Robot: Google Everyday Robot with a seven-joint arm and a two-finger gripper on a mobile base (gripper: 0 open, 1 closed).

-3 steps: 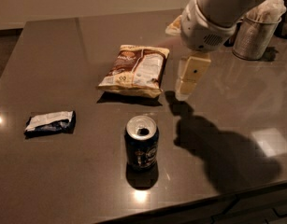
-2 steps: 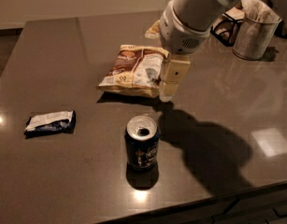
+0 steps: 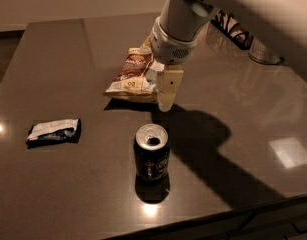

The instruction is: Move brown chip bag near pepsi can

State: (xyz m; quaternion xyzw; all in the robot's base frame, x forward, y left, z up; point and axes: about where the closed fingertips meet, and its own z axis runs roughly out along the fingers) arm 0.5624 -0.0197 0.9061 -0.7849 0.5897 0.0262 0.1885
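Brown chip bag | one edge overlapped by end effector | not gripped

The arm reaches in from the upper right. Its gripper points down at a slant, near the centre of view.

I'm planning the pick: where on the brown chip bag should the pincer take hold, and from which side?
Probably the edge of the brown chip bag nearest the pincer, coming down from above. The bag lies flat on the table and looks puffed in the middle, so its thin edge suits a pinch better. The pincer hangs over that edge.
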